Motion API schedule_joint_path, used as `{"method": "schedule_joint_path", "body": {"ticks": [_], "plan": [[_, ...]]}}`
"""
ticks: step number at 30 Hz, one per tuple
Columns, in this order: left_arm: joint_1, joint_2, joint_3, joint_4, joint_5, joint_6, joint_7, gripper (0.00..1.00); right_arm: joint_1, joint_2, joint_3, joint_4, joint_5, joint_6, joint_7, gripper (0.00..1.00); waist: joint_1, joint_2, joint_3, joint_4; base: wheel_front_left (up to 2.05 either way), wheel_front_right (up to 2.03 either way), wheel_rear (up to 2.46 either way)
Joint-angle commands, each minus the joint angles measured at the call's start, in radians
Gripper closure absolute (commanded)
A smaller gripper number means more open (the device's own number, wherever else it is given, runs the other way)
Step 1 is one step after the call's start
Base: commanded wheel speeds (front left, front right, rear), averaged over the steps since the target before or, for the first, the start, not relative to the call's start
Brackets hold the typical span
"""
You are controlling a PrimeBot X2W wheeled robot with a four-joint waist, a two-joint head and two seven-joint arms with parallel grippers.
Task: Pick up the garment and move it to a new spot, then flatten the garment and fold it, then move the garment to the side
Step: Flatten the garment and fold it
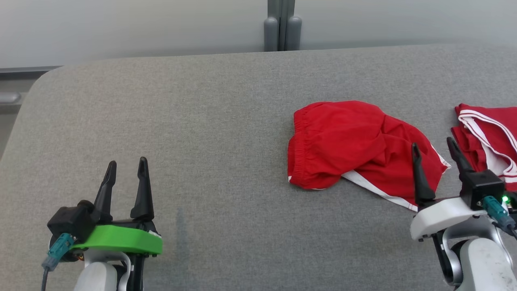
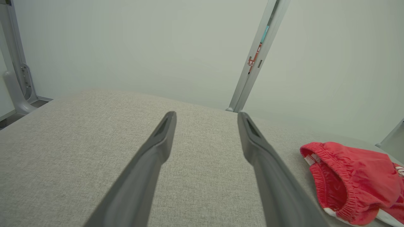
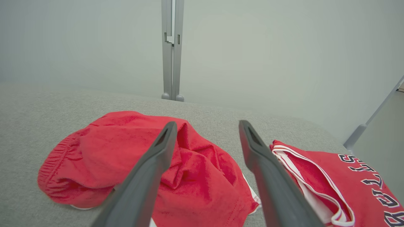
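Right gripper (image 1: 432,143) poised at the crumpled red shorts (image 1: 343,141), left gripper (image 1: 127,161) idle over the grey table (image 1: 202,121)
Both pairs of jaws stand apart and hold nothing. The red shorts lie bunched right of centre, waistband leftward; the right gripper points over their near right hem, seemingly lined up for the first pick. The left gripper sits well apart at the near left, above free surface suited to a new spot. A red lettered jersey (image 1: 488,129) lies at the right edge.

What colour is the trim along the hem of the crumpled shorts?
White trim on red shorts; clearest in the head view.
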Motion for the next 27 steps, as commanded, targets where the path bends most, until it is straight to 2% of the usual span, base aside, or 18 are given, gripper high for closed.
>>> {"method": "schedule_joint_path", "body": {"ticks": [1, 7, 27], "plan": [[0.02, 0.008, 0.004, -0.002, 0.01, -0.002, -0.003, 0.0, 0.015, 0.0, 0.018, 0.012, 0.018, -0.002, -0.03, 0.0, 0.0, 0.0, -0.01, -0.013, 0.0, 0.0, 0.0], [0.041, -0.001, 0.005, -0.005, 0.025, -0.002, -0.003, 0.0, 0.033, -0.009, 0.093, 0.076, 0.045, -0.002, -0.09, 0.0, 0.0, 0.0, -0.026, -0.031, 0.0, 0.0, 0.0], [0.07, -0.019, 0.021, -0.021, 0.039, -0.002, -0.003, 0.0, 0.012, -0.01, 0.123, 0.107, 0.062, -0.002, -0.11, 0.0, 0.0, 0.0, -0.034, -0.032, 0.0, 0.0, 0.0]]}}
